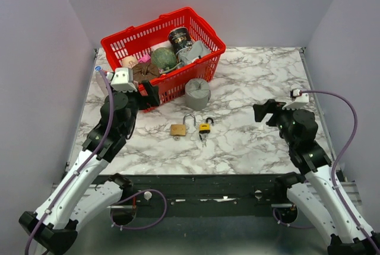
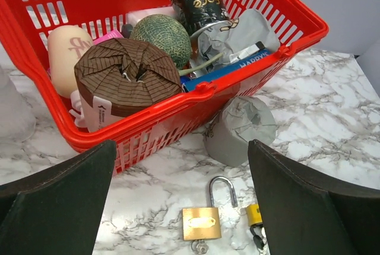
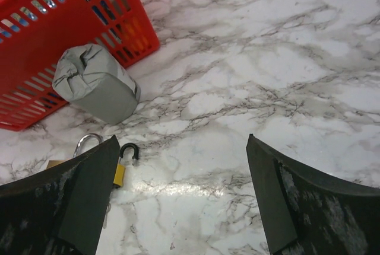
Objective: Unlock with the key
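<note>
A brass padlock (image 1: 177, 129) lies flat on the marbled surface (image 1: 261, 77), near the middle and just in front of the red basket (image 1: 178, 86). Its body is a plain golden block. Its silver shackle (image 2: 222, 190) rises from the right part of the top, and the outer leg seems to fall past the body's corner. A small silver key (image 2: 199, 246) shows at the lock's bottom edge. Just to its right lies a smaller yellow padlock (image 1: 204, 127) with a black shackle. A grey wrapped cylinder (image 1: 197, 93) stands behind the two locks, against the basket. The left pincer (image 2: 181, 154) hangs above the basket's near wall, spread wide and holding nothing. The right pincer (image 3: 183, 142), well apart on the right side, is likewise spread wide and holds nothing.
</note>
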`<control>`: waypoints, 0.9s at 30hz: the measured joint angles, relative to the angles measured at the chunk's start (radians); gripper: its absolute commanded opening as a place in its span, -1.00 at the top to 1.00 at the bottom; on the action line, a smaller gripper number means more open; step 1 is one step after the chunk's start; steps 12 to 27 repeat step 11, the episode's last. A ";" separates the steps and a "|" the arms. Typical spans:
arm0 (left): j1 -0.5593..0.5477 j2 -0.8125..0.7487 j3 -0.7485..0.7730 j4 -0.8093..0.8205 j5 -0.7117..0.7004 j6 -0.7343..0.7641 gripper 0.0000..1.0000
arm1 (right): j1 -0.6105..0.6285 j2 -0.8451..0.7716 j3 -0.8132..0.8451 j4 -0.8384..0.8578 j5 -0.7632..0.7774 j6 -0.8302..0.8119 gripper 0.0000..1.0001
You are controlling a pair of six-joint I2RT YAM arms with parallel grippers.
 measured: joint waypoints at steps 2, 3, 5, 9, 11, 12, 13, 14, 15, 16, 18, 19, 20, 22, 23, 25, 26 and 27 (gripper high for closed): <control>0.000 -0.028 -0.014 -0.005 0.000 0.010 -0.98 | 0.000 -0.030 0.000 0.008 0.005 -0.016 -0.93; 0.000 -0.036 -0.020 -0.005 -0.001 0.013 -0.98 | 0.000 -0.038 0.000 0.012 0.005 -0.020 -0.92; 0.000 -0.045 -0.028 -0.008 -0.001 0.021 -0.98 | 0.000 -0.053 0.000 0.025 0.005 -0.031 -0.92; 0.000 -0.045 -0.034 -0.014 -0.001 0.031 -0.98 | 0.000 -0.051 0.000 0.032 0.005 -0.042 -0.92; 0.000 -0.044 -0.036 -0.019 -0.002 0.036 -0.98 | 0.000 -0.048 0.000 0.032 0.005 -0.045 -0.92; 0.000 -0.044 -0.036 -0.019 -0.002 0.036 -0.98 | 0.000 -0.048 0.000 0.032 0.005 -0.045 -0.92; 0.000 -0.044 -0.036 -0.019 -0.002 0.036 -0.98 | 0.000 -0.048 0.000 0.032 0.005 -0.045 -0.92; 0.000 -0.044 -0.036 -0.019 -0.002 0.036 -0.98 | 0.000 -0.048 0.000 0.032 0.005 -0.045 -0.92; 0.000 -0.044 -0.036 -0.019 -0.002 0.036 -0.98 | 0.000 -0.048 0.000 0.032 0.005 -0.045 -0.92; 0.000 -0.044 -0.036 -0.019 -0.002 0.036 -0.98 | 0.000 -0.048 0.000 0.032 0.005 -0.045 -0.92; 0.000 -0.044 -0.036 -0.019 -0.002 0.036 -0.98 | 0.000 -0.048 0.000 0.032 0.005 -0.045 -0.92; 0.000 -0.044 -0.036 -0.019 -0.002 0.036 -0.98 | 0.000 -0.048 0.000 0.032 0.005 -0.045 -0.92; 0.000 -0.044 -0.036 -0.019 -0.002 0.036 -0.98 | 0.000 -0.048 0.000 0.032 0.005 -0.045 -0.92; 0.000 -0.044 -0.036 -0.019 -0.002 0.036 -0.98 | 0.000 -0.048 0.000 0.032 0.005 -0.045 -0.92; 0.000 -0.044 -0.036 -0.019 -0.002 0.036 -0.98 | 0.000 -0.048 0.000 0.032 0.005 -0.045 -0.92; 0.000 -0.044 -0.036 -0.019 -0.002 0.036 -0.98 | 0.000 -0.048 0.000 0.032 0.005 -0.045 -0.92; 0.000 -0.044 -0.036 -0.019 -0.002 0.036 -0.98 | 0.000 -0.048 0.000 0.032 0.005 -0.045 -0.92; 0.000 -0.044 -0.036 -0.019 -0.002 0.036 -0.98 | 0.000 -0.048 0.000 0.032 0.005 -0.045 -0.92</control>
